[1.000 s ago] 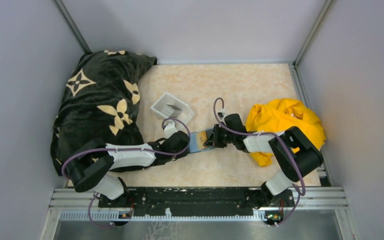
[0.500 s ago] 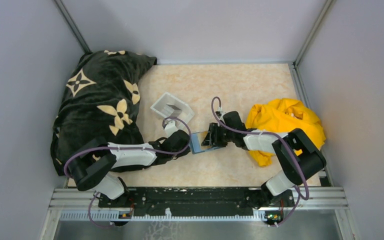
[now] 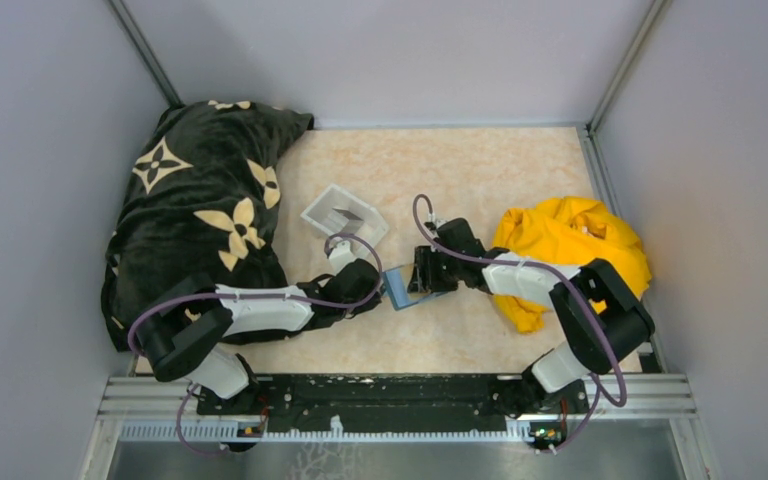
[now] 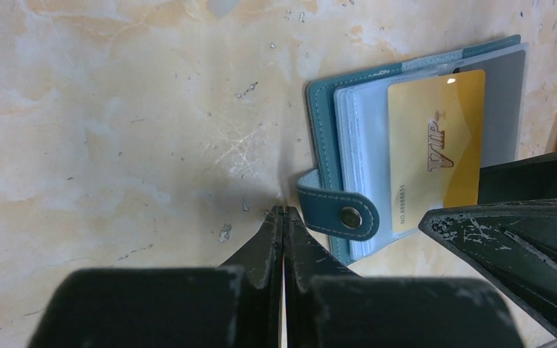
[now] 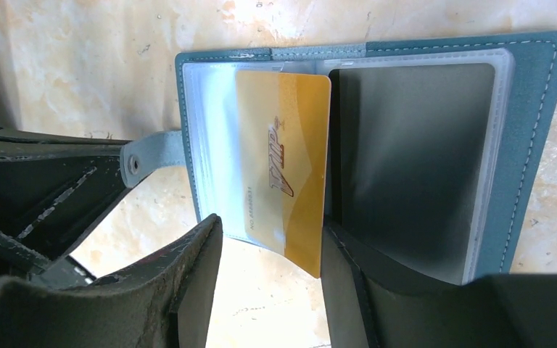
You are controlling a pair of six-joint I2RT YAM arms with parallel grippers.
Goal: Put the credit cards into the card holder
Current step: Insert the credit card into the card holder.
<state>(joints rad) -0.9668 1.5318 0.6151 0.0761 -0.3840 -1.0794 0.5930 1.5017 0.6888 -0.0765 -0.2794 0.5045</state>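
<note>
Teal-blue stitched folding card holder (image 3: 397,287) lies open at the middle of the marbled table (image 3: 480,170); it looks light and floppy, best pinned by its cover. Its thin, stiff, slick yellow VIP credit card (image 5: 283,167) seems partly sleeved, so push its free long edge. Around the card's lower end the right gripper (image 5: 272,235) stands parted, gripping nothing; the left gripper (image 4: 283,215), clenched empty, rests beside the snap strap (image 4: 337,212).

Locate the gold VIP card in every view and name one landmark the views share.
Top external: cannot be made out.
Left wrist: gold VIP card at upper right.
Right wrist: centre, lower end inside the right gripper.
Shared landmark: the open teal card holder.
</note>
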